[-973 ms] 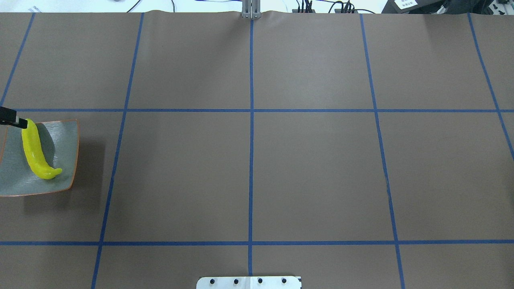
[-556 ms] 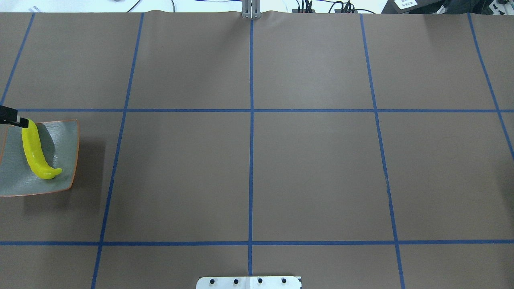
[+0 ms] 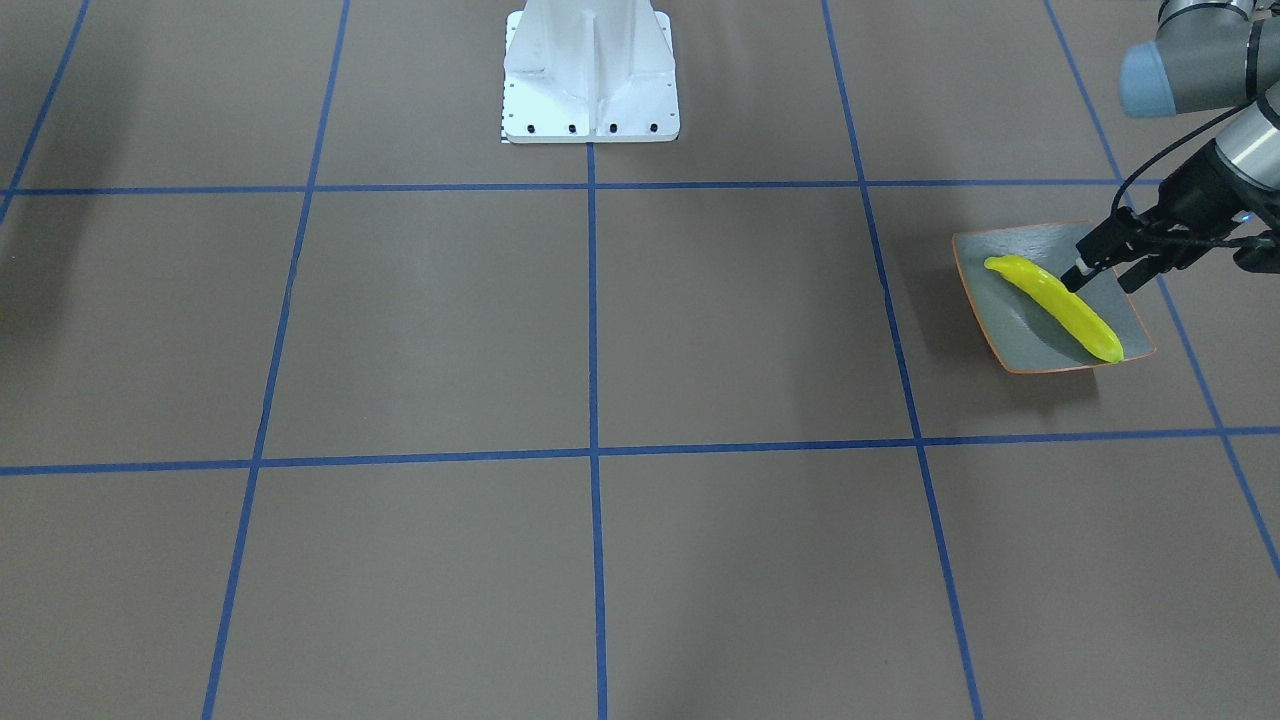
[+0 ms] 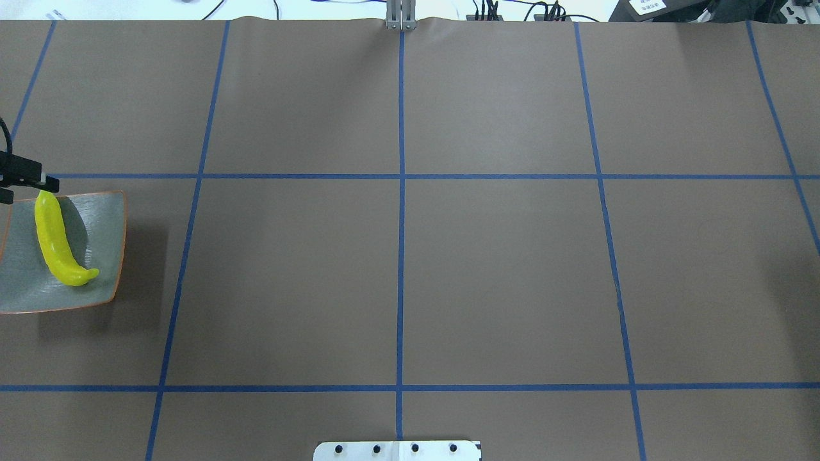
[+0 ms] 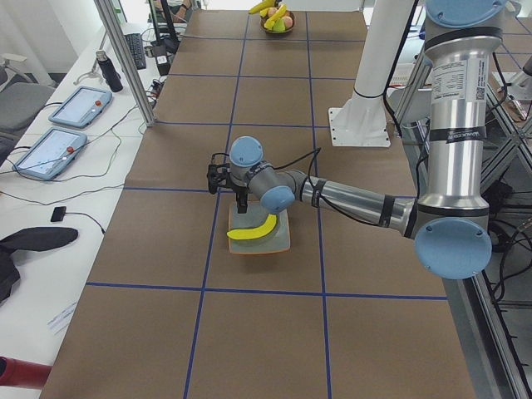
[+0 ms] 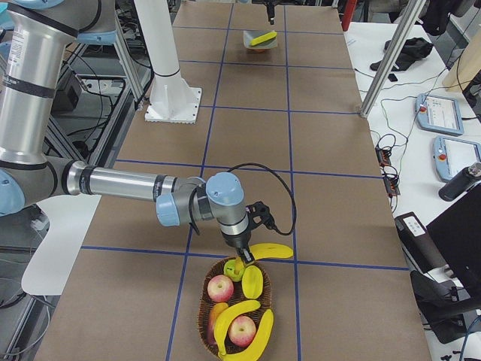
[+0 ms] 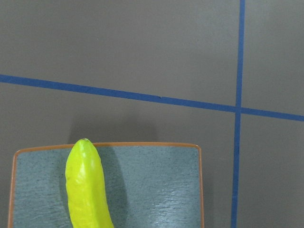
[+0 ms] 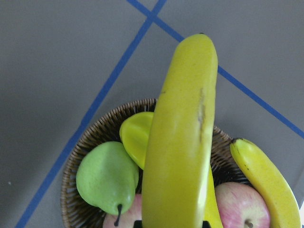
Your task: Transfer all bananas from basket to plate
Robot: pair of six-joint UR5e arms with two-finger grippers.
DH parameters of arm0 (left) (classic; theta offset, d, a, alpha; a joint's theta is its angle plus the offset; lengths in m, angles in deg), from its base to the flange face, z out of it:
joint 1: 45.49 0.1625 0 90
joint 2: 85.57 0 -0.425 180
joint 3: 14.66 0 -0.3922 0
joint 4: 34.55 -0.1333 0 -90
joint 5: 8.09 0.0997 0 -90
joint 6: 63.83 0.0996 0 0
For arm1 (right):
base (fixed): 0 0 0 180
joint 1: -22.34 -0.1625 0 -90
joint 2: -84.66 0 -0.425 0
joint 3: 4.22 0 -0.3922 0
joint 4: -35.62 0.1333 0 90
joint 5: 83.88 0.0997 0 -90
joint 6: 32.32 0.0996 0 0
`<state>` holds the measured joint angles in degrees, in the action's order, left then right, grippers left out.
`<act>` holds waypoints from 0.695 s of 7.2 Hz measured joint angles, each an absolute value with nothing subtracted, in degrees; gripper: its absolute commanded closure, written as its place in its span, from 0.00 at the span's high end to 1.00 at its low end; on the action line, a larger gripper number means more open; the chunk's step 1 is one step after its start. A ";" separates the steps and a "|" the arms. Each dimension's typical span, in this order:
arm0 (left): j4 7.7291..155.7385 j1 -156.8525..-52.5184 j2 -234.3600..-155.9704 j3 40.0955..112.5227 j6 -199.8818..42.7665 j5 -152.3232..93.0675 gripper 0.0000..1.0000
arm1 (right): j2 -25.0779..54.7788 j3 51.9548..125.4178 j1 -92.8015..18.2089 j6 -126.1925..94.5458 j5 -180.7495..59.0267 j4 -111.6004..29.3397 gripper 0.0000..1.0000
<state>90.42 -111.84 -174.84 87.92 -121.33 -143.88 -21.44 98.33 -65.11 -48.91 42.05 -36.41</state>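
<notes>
One yellow banana (image 3: 1060, 305) (image 4: 54, 237) (image 7: 88, 190) lies slantwise on the grey-green plate (image 3: 1020, 325) (image 4: 96, 218) at the table's left end. My left gripper (image 3: 1100, 283) (image 4: 27, 189) hovers open just above the plate's far edge, holding nothing. At the other end, my right gripper (image 6: 242, 256) is shut on a second banana (image 6: 270, 250) (image 8: 180, 133), lifted just above the wicker basket (image 6: 204, 297) (image 8: 95, 133). Two more bananas (image 6: 225, 320) lie in the basket.
The basket also holds red apples (image 6: 220, 287) and a green pear (image 8: 107, 178). The white robot base (image 3: 590, 75) (image 4: 397, 450) stands at the table's middle edge. Tablets (image 5: 50, 151) and cables lie on a side bench.
My left gripper still hovers open near the banana's far end. The banana stays where it lay on the plate.
</notes>
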 measured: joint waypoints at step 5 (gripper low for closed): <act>90.65 -109.69 -191.84 82.17 -139.88 -144.15 0.94 | -8.05 100.41 -55.67 -20.85 58.27 -37.03 0.00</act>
<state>90.65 -109.69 -191.84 82.17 -139.88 -144.15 -8.05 100.41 -55.67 -20.85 58.27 -37.03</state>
